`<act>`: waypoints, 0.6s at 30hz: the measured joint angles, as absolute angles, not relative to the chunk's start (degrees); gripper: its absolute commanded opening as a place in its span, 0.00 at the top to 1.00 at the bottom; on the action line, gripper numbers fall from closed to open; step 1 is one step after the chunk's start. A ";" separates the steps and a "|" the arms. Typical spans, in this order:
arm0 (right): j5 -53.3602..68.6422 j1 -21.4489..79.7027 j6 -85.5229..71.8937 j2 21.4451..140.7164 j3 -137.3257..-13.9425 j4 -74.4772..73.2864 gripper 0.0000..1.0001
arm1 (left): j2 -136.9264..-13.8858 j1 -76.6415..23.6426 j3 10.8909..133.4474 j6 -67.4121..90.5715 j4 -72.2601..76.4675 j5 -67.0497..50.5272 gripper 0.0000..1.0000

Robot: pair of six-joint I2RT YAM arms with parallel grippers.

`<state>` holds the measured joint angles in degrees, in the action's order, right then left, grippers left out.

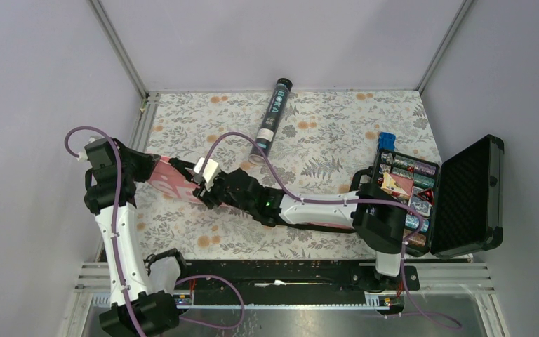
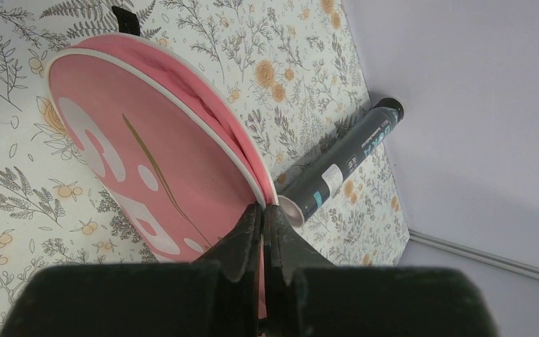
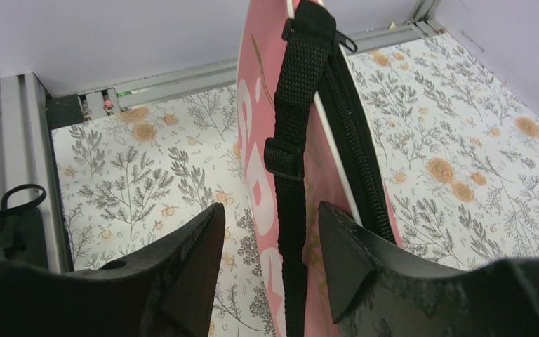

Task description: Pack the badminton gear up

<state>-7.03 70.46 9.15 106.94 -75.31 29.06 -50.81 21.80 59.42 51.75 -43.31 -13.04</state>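
Pinching the curved rim of the pink bag [image 2: 147, 161], the left gripper [image 2: 261, 210] is pressing its jaws together on the fabric at the lower middle of the left wrist view. The bag's rounded end is standing up off the floral cloth [image 2: 14, 196].

In the right wrist view, the right gripper [image 3: 270, 225] is straddling the bag's black strap [image 3: 295, 105] with its jaws spread, and a gap is showing on the left side. The zipper [image 3: 351, 133] is running just right of the strap.

Seen from above, the bag is lying across the middle left, passing under the right arm [image 1: 323, 207]. The open black case [image 1: 470, 189] is crowding the right edge, with the blue toy [image 1: 387, 140] at its upper corner. Bare cloth is showing at upper left and upper right. The black tube [image 1: 270, 119] is lying at upper centre, its far end reaching the back edge.
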 measured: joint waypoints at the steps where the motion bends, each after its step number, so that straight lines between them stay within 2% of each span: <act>1: -7.20 70.46 9.13 107.28 -75.31 29.04 0.39 | -50.72 21.80 59.42 51.75 -43.33 -13.04 1.00; 4: -8.23 70.46 9.08 108.92 -75.35 29.04 0.36 | -50.68 21.80 59.42 51.79 -43.40 -13.02 1.00; 6: -8.56 70.46 9.04 110.65 -75.64 28.84 0.42 | -50.68 21.80 59.42 51.99 -43.40 -13.02 1.00; 7: -8.62 70.46 9.06 111.61 -76.01 28.67 0.51 | -50.68 21.80 59.42 52.10 -43.40 -13.04 1.00; 9: -8.95 70.43 9.15 113.51 -76.95 28.32 0.78 | -50.70 21.80 59.42 52.18 -43.40 -13.04 1.00; 11: -8.93 70.37 9.26 114.41 -77.52 27.18 0.98 | -50.70 21.80 59.42 52.36 -43.44 -13.06 1.00; 18: -2.04 69.97 8.27 111.59 -78.08 23.83 1.00 | -51.59 21.82 59.46 52.69 -43.51 -13.67 1.00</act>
